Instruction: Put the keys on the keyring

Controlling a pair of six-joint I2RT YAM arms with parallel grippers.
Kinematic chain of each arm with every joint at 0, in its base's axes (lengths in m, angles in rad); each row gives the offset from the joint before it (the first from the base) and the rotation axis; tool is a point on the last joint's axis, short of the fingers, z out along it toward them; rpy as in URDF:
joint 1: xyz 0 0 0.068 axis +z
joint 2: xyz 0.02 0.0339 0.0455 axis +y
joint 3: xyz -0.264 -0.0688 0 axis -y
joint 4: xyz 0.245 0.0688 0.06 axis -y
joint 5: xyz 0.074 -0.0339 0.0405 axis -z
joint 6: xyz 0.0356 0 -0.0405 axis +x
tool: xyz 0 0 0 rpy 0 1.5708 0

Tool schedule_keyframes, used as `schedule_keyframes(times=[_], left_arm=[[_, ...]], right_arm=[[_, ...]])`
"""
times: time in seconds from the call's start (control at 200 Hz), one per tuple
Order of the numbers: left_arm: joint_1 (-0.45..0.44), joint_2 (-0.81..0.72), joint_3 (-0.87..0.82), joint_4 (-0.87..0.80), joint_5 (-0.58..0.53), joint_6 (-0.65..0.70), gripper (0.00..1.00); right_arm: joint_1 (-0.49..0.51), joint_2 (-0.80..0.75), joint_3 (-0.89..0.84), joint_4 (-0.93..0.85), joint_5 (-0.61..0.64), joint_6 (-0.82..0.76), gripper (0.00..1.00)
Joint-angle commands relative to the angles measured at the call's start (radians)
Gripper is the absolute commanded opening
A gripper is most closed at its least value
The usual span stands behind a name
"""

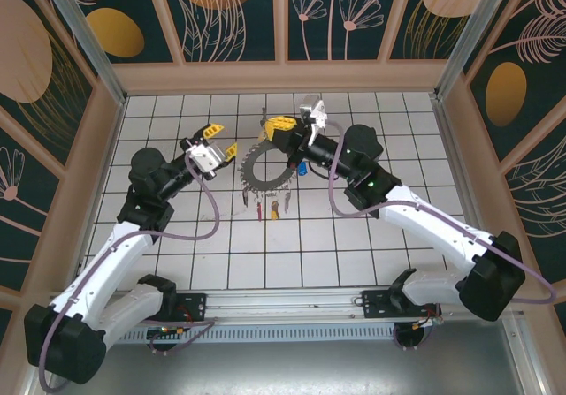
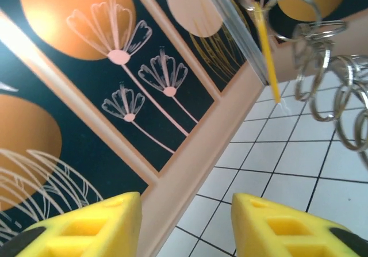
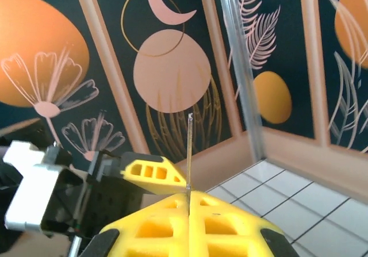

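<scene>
From above, our right tool (image 1: 279, 126), toward the surface's (image 1: 371, 236) far edge, clamps the keyring (image 1: 268, 174). The left tool (image 1: 220, 141), fingers apart, sits just left of it. The keys (image 1: 265, 208) hang from the ring.

Left wrist: the keyring's coils (image 2: 325, 67) hang up and right of its parted fingers (image 2: 287, 222).

Right wrist: the ring's wire (image 3: 189, 148) rises between shut fingers (image 3: 172, 225).

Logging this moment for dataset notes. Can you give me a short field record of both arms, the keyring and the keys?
left gripper: jaws open, nothing between them, just left of the ring
right gripper: jaws shut on a thin wire of the keyring
keyring: between the two grippers
keys: small cluster hanging from the ring, above the tiles
blue key: apart, right of the ring
</scene>
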State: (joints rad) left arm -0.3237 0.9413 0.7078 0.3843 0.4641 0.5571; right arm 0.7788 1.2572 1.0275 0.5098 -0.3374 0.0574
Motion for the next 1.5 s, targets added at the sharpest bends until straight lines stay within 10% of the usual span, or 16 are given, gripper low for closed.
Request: schedule_keyframes(times=[0.0,0.345,0.791,1.496], left_arm=[[0.031,-0.021,-0.017,0.091,-0.077,-0.151,0.55],[0.108,0.053,0.014,-0.011,-0.400,-0.526,0.98],[0.264,0.238,0.116,-0.201,-0.340,-0.993,0.99],[0.356,0.210,0.036,-0.190,-0.370,-1.036,0.99]], right_arm=[[0.010,-0.045,0.036,0.051,0.007,-0.290,0.00],[-0.007,-0.032,0.047,0.019,0.049,-0.488,0.00],[-0.008,0.020,0.012,0.213,0.125,-0.311,0.00],[0.110,0.219,-0.094,0.339,0.199,-0.058,0.00]])
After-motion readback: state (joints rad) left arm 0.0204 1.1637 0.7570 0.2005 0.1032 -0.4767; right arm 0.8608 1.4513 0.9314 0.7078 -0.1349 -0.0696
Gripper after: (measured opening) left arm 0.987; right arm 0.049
